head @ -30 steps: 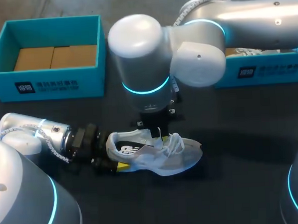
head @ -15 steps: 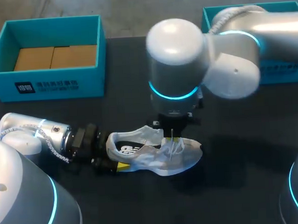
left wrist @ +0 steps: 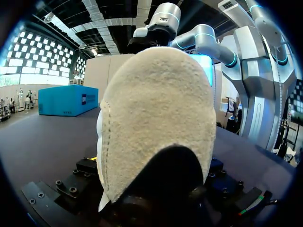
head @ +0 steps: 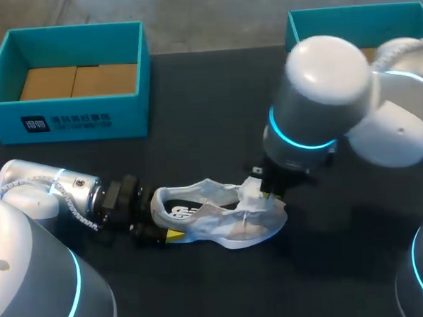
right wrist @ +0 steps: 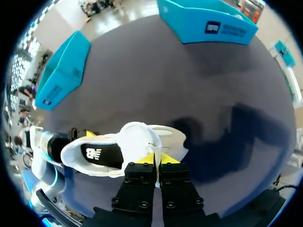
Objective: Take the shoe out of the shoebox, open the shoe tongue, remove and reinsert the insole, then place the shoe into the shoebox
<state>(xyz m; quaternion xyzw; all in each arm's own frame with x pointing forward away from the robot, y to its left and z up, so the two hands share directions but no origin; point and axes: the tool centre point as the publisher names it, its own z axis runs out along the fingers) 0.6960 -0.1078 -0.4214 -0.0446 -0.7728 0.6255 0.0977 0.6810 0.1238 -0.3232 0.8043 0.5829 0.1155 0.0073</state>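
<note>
Footwear on the bench: one white sneaker with a black insole (head: 222, 218) stands on its sole on the black table top (head: 197, 152), outside both boxes, toe pointing to the robot's right.

Left gripper (head: 159, 221) is clamped on the heel, one yellow-tipped finger (head: 174, 235) on the near side and the other on the far side. In the left wrist view the pale heel counter (left wrist: 156, 123) fills the space ahead of the fingers.

Right gripper (right wrist: 155, 159) sits over the lace area near the toe. Its fingers are pressed almost together, pinching a thin white strip of the upper; lace or tongue cannot be told.

An open teal cardboard shoebox with a brown liner (head: 68, 123) stands at the far left. A second teal box (head: 310, 18) stands at the far right, partly behind the right arm.
</note>
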